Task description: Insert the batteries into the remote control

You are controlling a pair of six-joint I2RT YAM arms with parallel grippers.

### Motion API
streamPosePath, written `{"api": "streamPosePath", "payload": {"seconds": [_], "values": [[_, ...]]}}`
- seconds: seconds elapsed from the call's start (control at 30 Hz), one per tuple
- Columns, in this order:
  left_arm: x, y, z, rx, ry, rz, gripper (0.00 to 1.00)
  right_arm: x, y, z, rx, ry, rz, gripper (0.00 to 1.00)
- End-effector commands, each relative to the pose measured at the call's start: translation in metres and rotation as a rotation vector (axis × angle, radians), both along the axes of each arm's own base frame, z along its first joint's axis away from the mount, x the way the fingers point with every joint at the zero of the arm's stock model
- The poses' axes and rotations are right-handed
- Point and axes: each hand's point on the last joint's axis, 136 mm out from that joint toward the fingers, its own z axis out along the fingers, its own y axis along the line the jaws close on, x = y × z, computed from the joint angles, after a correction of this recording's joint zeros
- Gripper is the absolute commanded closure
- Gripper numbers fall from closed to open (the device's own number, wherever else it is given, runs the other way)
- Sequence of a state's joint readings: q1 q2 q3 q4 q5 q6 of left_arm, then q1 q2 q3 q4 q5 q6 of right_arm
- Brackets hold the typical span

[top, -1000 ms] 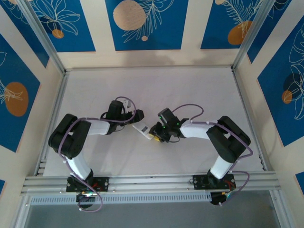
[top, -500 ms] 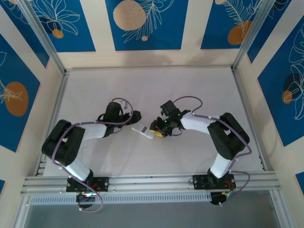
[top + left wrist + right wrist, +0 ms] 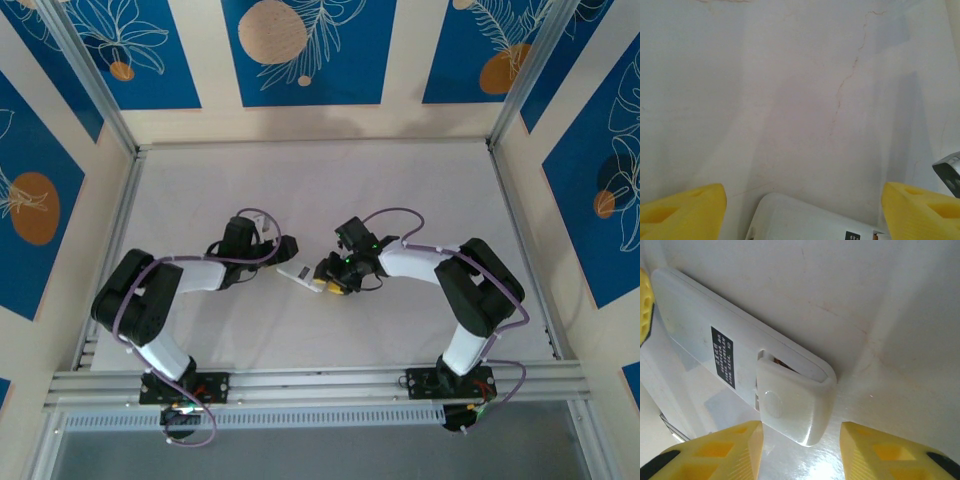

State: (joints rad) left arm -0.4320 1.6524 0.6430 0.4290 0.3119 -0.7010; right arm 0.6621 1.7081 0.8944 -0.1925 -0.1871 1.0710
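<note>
White tabletop (image 3: 330,190), blue flowered walls (image 3: 300,50): your two arms fold inward, elbows out, meeting at the remote control (image 3: 300,273) near centre. Your left gripper (image 3: 802,210) is spread wide, straddling the remote's end. Your right gripper (image 3: 800,450) stands parted around the ajar battery cover (image 3: 790,410).

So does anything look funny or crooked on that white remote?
Yes. The little white cover at one end of the remote control sits crooked. It is not flat on the remote, it sticks out past the end, and there is a dark gap along its inner edge. It doesn't look snapped shut.
</note>
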Motion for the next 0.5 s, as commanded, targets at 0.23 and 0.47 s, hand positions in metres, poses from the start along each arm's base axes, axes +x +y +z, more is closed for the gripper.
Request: {"api": "streamPosePath", "payload": {"seconds": [0.23, 0.47], "values": [[-0.002, -0.003, -0.003, -0.016, 0.003, -0.015, 0.19, 0.0, 0.004, -0.015, -0.002, 0.042, -0.046, 0.57], [-0.002, -0.002, -0.002, -0.014, -0.002, -0.014, 0.19, -0.007, -0.001, -0.025, -0.027, 0.077, -0.068, 0.62]]}}
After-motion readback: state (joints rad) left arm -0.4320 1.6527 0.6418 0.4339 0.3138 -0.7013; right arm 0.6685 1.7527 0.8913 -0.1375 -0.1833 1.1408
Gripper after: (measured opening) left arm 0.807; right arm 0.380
